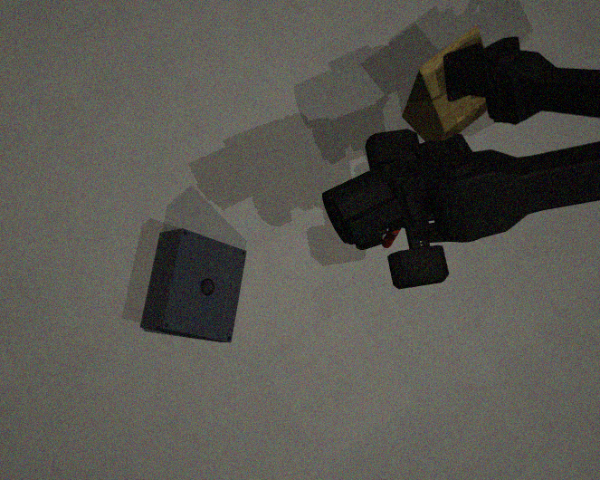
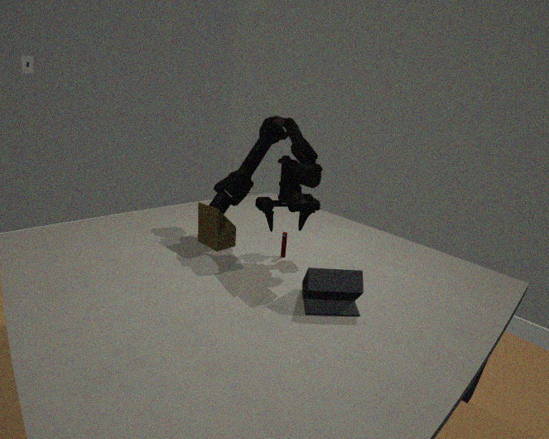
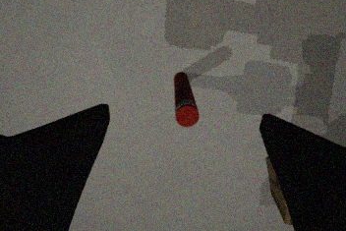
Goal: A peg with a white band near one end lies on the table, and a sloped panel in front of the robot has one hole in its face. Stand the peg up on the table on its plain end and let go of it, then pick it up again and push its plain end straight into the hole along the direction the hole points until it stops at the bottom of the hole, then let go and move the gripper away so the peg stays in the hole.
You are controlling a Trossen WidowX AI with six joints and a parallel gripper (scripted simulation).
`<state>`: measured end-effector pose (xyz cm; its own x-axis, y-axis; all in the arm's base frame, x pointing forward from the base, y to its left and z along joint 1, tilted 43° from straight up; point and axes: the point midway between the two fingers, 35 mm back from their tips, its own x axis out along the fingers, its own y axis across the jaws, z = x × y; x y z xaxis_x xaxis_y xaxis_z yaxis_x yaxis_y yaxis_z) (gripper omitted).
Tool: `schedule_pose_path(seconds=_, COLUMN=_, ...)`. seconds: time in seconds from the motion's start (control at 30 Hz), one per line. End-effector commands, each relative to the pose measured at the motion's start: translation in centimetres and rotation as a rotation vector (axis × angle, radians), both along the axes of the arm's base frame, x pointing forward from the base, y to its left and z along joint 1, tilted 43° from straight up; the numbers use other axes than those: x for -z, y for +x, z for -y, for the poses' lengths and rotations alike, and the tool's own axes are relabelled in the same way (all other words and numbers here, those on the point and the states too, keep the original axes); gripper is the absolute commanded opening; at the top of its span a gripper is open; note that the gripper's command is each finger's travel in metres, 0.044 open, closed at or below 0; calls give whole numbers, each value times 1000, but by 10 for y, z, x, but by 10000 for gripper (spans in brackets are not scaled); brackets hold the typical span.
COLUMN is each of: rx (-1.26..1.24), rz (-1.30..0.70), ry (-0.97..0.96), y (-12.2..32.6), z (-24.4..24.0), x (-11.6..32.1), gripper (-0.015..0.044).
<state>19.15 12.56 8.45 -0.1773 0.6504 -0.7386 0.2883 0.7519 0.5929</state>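
The pincer [image 2: 286, 230] [image 3: 189, 117] points down with its 2 fingers spread wide, nothing between them, above the red peg [image 1: 390, 238] [image 2: 283, 244] [image 3: 185, 100]. The peg stands upright on the worktop [image 2: 170, 340], banded end up. Beyond the peg from the arm [image 1: 470, 196] [image 2: 254, 153] sits the dark sloped panel [image 1: 204, 289] [image 2: 333, 282], its 1 hole unfilled. On the peg's other side, near the arm's lower part, stands a yellow-brown block [image 1: 426, 103] [image 2: 213, 229] [image 3: 277, 193]. The arm arches high, bending down over the peg. Behind the worktop rises a gray wall [image 2: 123, 94].
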Motion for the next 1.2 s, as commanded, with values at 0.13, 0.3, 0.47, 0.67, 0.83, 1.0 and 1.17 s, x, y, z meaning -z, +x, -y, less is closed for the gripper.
schedule_pose_path(seconds=0.13, rx=0, rz=-8, ry=4, y=-4, z=-9, x=10, gripper=440)
schedule_pose_path(seconds=0.3, rx=0, rz=-7, ry=4, y=-5, z=-14, x=16, gripper=440)
schedule_pose_path(seconds=0.47, rx=0, rz=-8, ry=5, y=-7, z=-20, x=22, gripper=440)
schedule_pose_path(seconds=0.67, rx=0, rz=-8, ry=7, y=-10, z=-26, x=29, gripper=440)
schedule_pose_path(seconds=0.83, rx=0, rz=-9, ry=9, y=-12, z=-32, x=34, gripper=440)
schedule_pose_path(seconds=1.0, rx=-1, rz=-1, ry=5, y=-10, z=-31, x=33, gripper=387)
schedule_pose_path(seconds=1.17, rx=-1, rz=-1, ry=5, y=-10, z=-31, x=33, gripper=256)
